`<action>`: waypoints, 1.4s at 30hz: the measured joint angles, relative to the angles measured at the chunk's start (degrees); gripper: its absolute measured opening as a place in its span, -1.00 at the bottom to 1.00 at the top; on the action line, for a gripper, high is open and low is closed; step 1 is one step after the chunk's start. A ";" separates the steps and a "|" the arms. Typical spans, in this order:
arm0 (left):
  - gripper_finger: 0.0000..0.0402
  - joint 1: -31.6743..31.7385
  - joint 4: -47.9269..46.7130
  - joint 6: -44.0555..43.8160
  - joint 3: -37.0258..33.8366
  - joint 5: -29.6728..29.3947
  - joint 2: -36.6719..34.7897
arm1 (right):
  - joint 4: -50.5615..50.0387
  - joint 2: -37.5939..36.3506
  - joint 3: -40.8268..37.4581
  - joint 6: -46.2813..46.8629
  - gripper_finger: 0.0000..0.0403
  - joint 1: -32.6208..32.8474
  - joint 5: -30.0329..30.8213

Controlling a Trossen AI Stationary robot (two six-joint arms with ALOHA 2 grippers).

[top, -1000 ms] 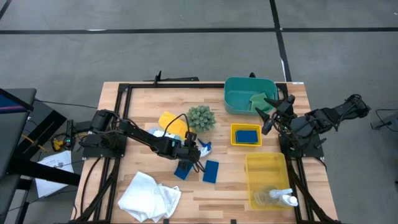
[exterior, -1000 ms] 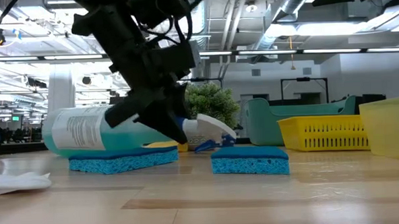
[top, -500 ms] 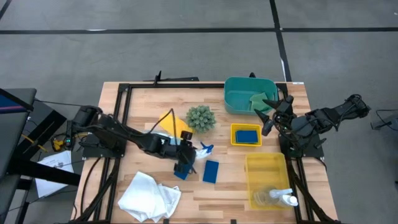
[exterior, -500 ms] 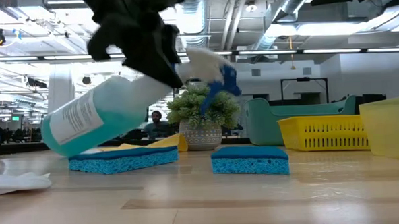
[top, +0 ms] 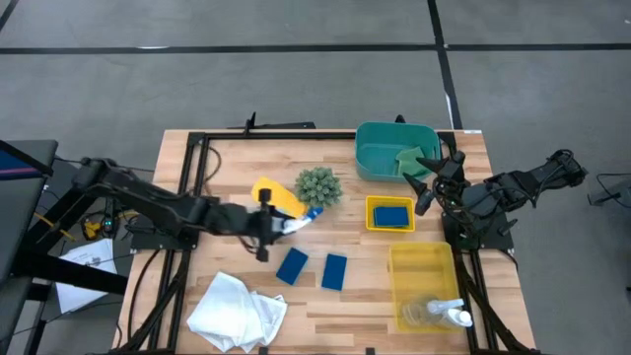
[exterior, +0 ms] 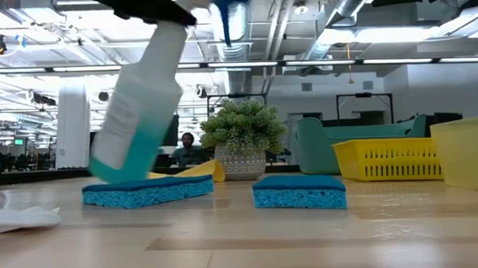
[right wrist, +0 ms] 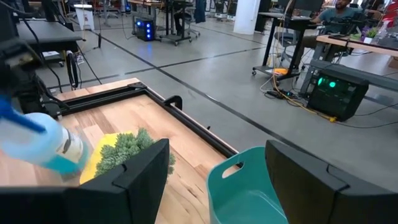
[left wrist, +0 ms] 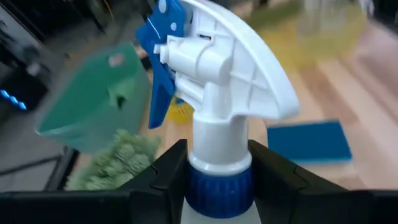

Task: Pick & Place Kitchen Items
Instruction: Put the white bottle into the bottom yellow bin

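Above the middle of the counter (top: 227, 158), I have the left end effector (left wrist: 214, 165) clamped on the neck of the spray bottle (exterior: 137, 106), one dark finger on each side of its blue collar. I see the bottle lifted clear of the wood and tilted, its blue trigger (left wrist: 158, 56) uppermost and its blue liquid pooled at the low end. From above, the bottle (top: 291, 224) hangs just beside the yellow cloth (top: 268, 191) and near the spiky green plant ball (top: 318, 185).

Below it, two blue sponges lie flat on the counter, one (top: 292, 265) just left of the other (top: 334, 271), apart from each other. I see the white cloth (top: 237, 311) crumpled at the near left corner.

On the right side, the right end effector (top: 435, 179) waits with its fingers apart, holding nothing, between the teal bin (top: 373, 158) at the far right and the small yellow tray (top: 372, 223), which carries another blue sponge (top: 391, 213). A green cloth (top: 412, 159) sits inside the teal bin. Nearer, the larger yellow bin (top: 399, 286) holds clear and white containers (top: 449, 314).
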 joint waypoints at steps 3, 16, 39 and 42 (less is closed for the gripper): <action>-0.34 0.17 7.63 1.74 -4.75 0.04 -5.07 | 0.12 0.00 0.00 0.00 0.27 -0.02 0.00; -0.35 3.36 23.21 4.56 -12.55 2.56 -12.69 | 0.47 0.00 0.00 -0.02 0.27 -0.02 0.06; -0.35 3.41 37.41 -1.30 -16.07 7.93 -7.96 | 1.06 0.00 0.00 -0.02 0.27 -0.02 0.00; -0.35 3.85 42.05 -2.52 -16.17 9.36 -3.90 | 1.05 0.00 -0.02 -0.02 0.27 -0.02 0.00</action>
